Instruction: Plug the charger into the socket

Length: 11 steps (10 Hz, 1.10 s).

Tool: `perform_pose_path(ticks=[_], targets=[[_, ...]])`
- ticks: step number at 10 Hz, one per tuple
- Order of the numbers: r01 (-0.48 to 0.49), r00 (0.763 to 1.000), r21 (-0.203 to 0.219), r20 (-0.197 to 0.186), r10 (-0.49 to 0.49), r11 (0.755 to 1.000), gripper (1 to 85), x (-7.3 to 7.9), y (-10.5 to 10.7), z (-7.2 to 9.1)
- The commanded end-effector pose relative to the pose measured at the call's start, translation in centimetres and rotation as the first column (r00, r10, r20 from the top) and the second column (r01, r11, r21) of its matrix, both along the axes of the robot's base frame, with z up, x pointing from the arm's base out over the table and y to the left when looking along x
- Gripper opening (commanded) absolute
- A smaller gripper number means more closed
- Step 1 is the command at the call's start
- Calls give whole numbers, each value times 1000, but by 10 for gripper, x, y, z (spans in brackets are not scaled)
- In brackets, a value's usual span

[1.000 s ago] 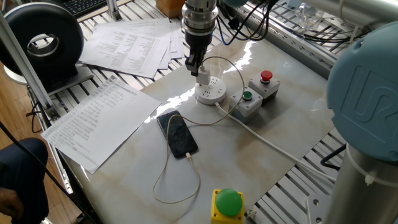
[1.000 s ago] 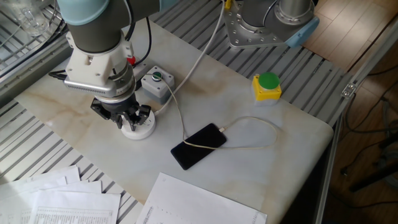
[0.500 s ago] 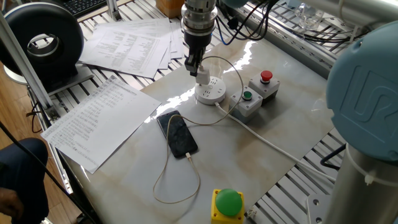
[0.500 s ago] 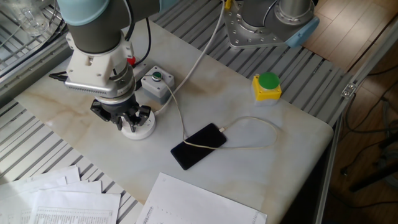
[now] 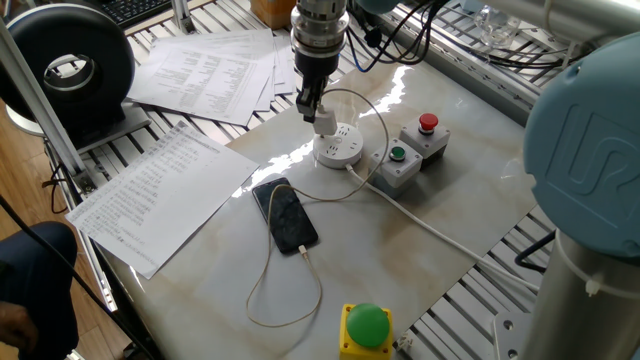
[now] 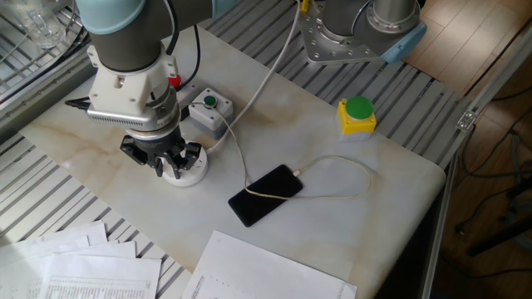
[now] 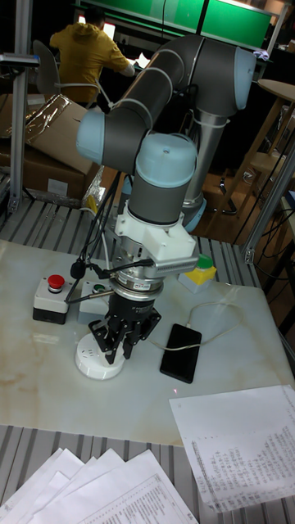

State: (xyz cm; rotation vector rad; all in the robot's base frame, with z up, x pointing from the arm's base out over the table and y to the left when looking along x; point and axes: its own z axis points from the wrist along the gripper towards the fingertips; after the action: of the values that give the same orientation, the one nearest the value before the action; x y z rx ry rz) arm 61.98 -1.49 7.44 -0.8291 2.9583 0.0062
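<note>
The socket (image 5: 339,148) is a round white puck on the marble table, with a thick white cord running off to the right. My gripper (image 5: 318,112) points straight down over its far left edge and is shut on the charger (image 5: 326,123), a small white cube. The charger sits right at the socket's top; I cannot tell whether its prongs touch it. A thin white cable loops from the charger to a black smartphone (image 5: 285,215). In the other fixed view my gripper (image 6: 169,163) covers most of the socket (image 6: 189,175). In the tall view my gripper (image 7: 123,343) hides the charger above the socket (image 7: 95,363).
Two grey button boxes, one red-topped (image 5: 427,134) and one green-topped (image 5: 398,164), stand just right of the socket. A yellow box with a green dome button (image 5: 365,328) sits at the near table edge. Printed sheets (image 5: 160,190) lie to the left.
My gripper with the charger has shifted very slightly left over the socket. Nothing else has moved.
</note>
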Motion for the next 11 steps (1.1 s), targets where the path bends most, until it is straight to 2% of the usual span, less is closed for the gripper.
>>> perform_pose_path(ticks=[1, 4, 8, 11], targets=[[0, 1000, 9, 3, 0, 1000, 10, 0, 0, 1], [6, 1000, -1, 8, -6, 1000, 10, 2, 1, 4], [-1, 999, 18, 43, 0, 1000, 10, 8, 0, 1], [-1, 999, 24, 49, 0, 1000, 10, 8, 1, 1]])
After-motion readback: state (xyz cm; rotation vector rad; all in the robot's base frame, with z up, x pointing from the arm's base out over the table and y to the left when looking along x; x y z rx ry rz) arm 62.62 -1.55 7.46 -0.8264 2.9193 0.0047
